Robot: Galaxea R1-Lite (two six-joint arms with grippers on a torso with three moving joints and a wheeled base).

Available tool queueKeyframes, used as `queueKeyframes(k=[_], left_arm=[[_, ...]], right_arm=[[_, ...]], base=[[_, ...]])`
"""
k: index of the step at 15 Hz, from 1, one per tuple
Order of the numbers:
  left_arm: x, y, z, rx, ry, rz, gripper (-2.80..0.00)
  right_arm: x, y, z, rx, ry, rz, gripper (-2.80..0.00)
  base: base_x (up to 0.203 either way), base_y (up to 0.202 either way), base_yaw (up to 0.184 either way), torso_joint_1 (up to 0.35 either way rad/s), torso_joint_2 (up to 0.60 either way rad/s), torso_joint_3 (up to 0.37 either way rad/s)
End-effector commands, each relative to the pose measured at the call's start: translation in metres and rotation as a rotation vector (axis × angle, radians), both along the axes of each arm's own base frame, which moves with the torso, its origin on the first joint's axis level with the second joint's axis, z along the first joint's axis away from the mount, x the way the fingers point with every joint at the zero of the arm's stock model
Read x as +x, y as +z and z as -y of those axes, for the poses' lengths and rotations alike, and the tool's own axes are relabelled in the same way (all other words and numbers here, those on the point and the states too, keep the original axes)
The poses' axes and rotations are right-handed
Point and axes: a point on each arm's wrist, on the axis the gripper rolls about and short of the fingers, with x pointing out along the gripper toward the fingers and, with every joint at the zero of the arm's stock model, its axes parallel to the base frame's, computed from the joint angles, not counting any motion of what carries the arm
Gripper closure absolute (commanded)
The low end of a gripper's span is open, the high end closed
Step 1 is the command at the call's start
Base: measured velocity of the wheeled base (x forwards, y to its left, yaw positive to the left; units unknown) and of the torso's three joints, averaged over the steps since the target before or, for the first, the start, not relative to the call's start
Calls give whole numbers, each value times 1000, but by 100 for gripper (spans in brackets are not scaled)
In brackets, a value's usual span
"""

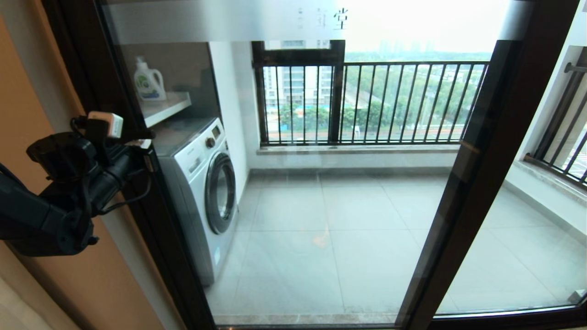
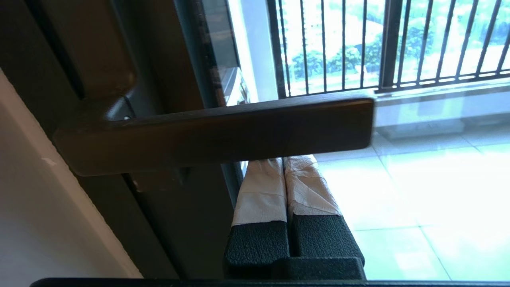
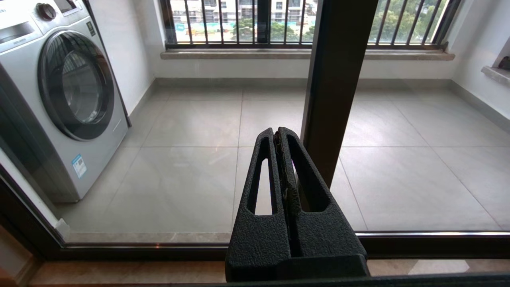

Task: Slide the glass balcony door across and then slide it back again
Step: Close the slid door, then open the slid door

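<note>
Your left end effector (image 2: 285,175), fingers pressed together and empty, sits tucked behind the black bar handle (image 2: 223,131) at left of frame, placed to push the glass balcony door (image 1: 293,192) sideways. Right end effector (image 3: 281,159), closed, idles low before the glass.

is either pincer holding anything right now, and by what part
Nothing is held. The left pincer is shut beside the door handle; the right pincer is shut, empty.
</note>
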Motion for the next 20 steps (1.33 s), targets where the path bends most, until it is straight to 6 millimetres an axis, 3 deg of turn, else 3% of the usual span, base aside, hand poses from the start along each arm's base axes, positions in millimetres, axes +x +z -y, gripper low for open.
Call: queueKeyframes(k=[1, 7, 9, 11, 16, 20], left_arm=[[-2, 0, 0, 1, -1, 3, 0], [-49, -10, -9, -16, 37, -80, 0], [-66, 4, -19, -44, 82, -42, 0], [-81, 29, -24, -55, 98, 43, 0], [-72, 71, -25, -14, 87, 125, 0], [-57, 76, 1, -23, 4, 83, 0]], right_arm=[[1, -3, 0, -1, 1, -12, 0], [1, -3, 0, -1, 1, -12, 0], [1, -3, 0, -1, 1, -12, 0], [1, -3, 0, -1, 1, -12, 0], [1, -3, 0, -1, 1, -12, 0], [1, -3, 0, -1, 1, -12, 0]], base=[[0, 0, 0, 0, 0, 0], [0, 0, 0, 0, 0, 0], [0, 0, 0, 0, 0, 0], [0, 0, 0, 0, 0, 0], [0, 0, 0, 0, 0, 0], [0, 0, 0, 0, 0, 0]])
